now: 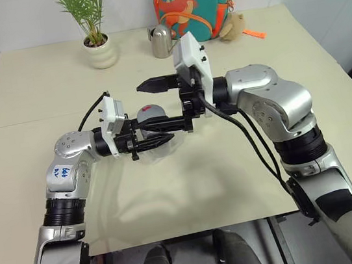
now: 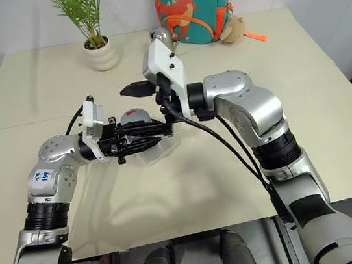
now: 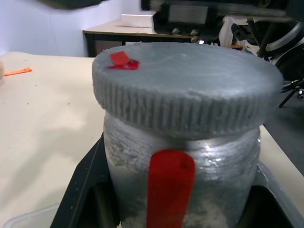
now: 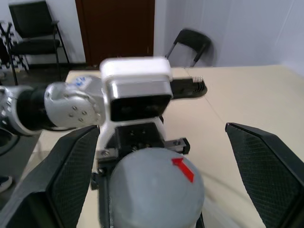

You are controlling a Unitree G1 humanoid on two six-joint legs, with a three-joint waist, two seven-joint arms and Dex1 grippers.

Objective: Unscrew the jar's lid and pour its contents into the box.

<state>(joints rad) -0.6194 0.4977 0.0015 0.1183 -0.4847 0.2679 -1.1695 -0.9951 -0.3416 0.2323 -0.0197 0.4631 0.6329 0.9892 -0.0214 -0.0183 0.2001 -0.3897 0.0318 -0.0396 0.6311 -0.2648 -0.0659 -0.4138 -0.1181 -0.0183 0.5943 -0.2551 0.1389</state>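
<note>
Holding the jar (image 3: pixel 183 190) upright at centre frame, just above the table (image 1: pixel 191 195), the left gripper (image 1: pixel 154 138) is seen pinched shut around the jar's body, with the lid (image 3: pixel 185 85) seated on top and its red mark showing. The right gripper (image 1: pixel 163 107) is spread wide, one finger above and one below, around the lid but not yet pressed on it. For a clean unscrew, the right fingers (image 4: pixel 266 175) should be centred on the ribbed rim and closed squarely before any twist, while the jar is kept firmly clamped so that it is not spun. The clear box (image 1: pixel 165 150) lies beneath the jar, largely hidden. Farther back, at the upper frame, a potted plant (image 1: pixel 92 25) and a steel watering can (image 1: pixel 162 41) are left well apart
</note>
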